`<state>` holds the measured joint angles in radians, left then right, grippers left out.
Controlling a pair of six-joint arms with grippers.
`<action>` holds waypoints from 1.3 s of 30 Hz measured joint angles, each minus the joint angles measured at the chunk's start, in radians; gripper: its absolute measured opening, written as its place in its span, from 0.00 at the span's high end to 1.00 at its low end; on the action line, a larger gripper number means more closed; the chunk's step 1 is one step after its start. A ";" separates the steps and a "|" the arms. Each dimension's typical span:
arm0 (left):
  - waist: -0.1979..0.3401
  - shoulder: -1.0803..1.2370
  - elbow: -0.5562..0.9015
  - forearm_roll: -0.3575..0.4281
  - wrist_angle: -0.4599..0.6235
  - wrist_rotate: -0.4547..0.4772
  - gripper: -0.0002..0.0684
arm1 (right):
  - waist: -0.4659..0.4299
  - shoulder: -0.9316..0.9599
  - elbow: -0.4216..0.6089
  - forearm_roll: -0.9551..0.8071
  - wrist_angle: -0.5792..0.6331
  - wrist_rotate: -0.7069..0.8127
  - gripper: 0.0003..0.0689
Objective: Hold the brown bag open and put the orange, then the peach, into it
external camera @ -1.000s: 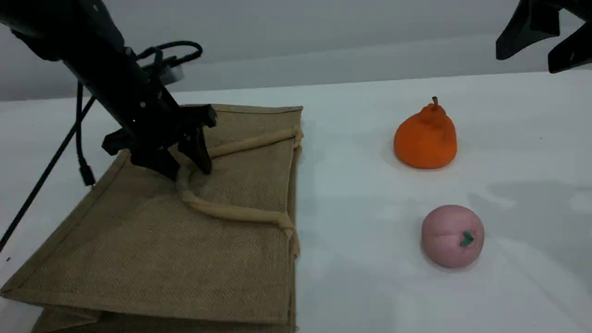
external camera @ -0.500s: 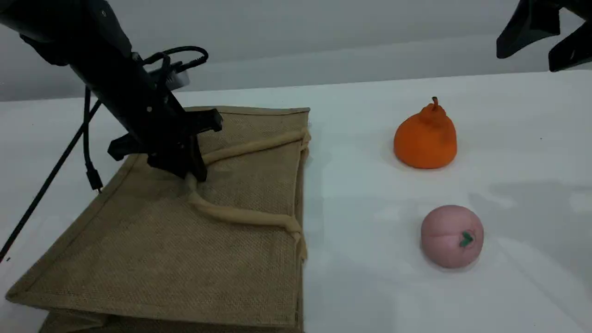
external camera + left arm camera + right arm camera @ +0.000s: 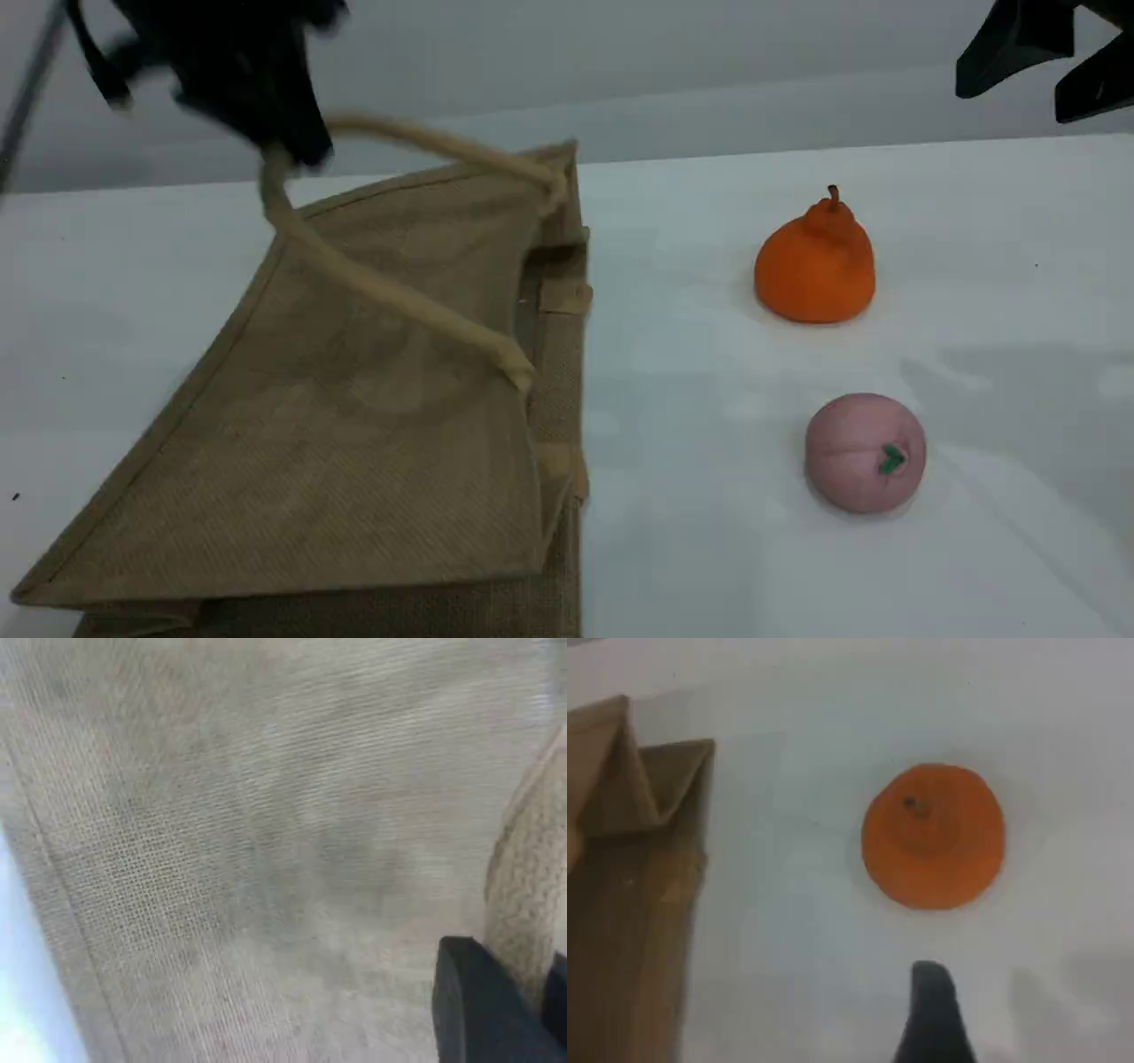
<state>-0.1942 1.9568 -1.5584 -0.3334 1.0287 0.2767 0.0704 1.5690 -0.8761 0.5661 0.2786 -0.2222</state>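
Observation:
The brown bag (image 3: 354, 443) lies on the table's left half, its mouth facing right. My left gripper (image 3: 297, 146), blurred at the top left, is shut on the bag's beige rope handle (image 3: 390, 294) and holds it up, so the upper panel is raised and the mouth gapes. In the left wrist view the handle (image 3: 530, 895) runs beside my fingertip (image 3: 478, 1014) over the bag's weave (image 3: 248, 842). The orange (image 3: 815, 266) stands at the right, the pink peach (image 3: 866, 454) in front of it. My right gripper (image 3: 1050, 75) hangs open, high above and to the right of the orange (image 3: 933, 835).
The white table (image 3: 709, 372) spreads between the bag and the fruits. A grey wall runs behind the table. The bag's open end (image 3: 629, 895) shows at the left of the right wrist view.
My left gripper closed on the rope handle and rose up and to the left, pulling the bag's top panel up and opening the mouth. The fruits and right gripper stayed nearly still.

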 joint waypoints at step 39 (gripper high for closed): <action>0.000 -0.286 -0.051 -0.203 0.193 0.298 0.87 | 0.169 0.352 -0.131 -0.099 -0.428 -0.019 0.42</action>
<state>-0.1942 1.6712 -1.6090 -0.5363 1.2214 0.5743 0.2398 1.9213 -1.0069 0.4674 -0.1499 -0.2412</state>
